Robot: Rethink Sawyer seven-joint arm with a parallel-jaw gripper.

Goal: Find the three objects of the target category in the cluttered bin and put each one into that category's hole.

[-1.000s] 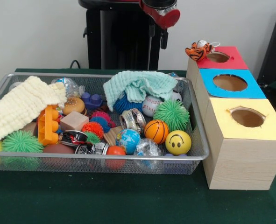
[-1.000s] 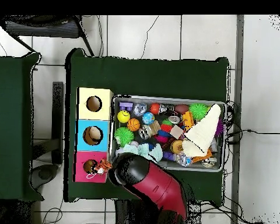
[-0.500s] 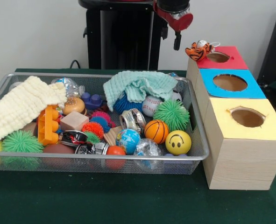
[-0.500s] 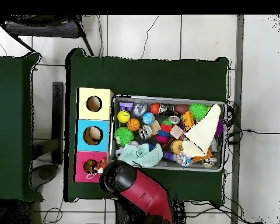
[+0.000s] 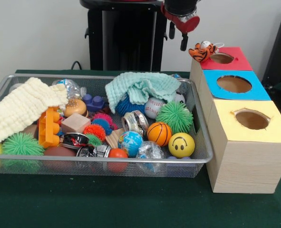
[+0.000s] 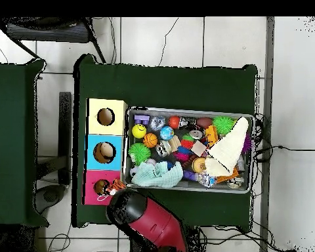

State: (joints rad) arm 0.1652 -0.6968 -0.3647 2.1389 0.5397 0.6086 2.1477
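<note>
Above the bin's far right corner, the gripper (image 5: 178, 34) hangs empty; its jaws are parted wide.
From the wire bin (image 5: 102, 159), the red-topped box (image 5: 233, 64) lies at 2 o'clock, a tiger toy (image 5: 200, 52) on its rim beside the hole.

A plain pale wall (image 5: 40, 33) is running behind the table (image 5: 107, 204), which is wearing a dark green cloth. From above, a second green-covered table (image 6: 12, 141) is standing just beside its left edge, across a narrow gap. The floor (image 6: 186, 39) is showing pale tiles with dark joints, and black cables (image 6: 281, 147) are trailing over it on the right.
</note>
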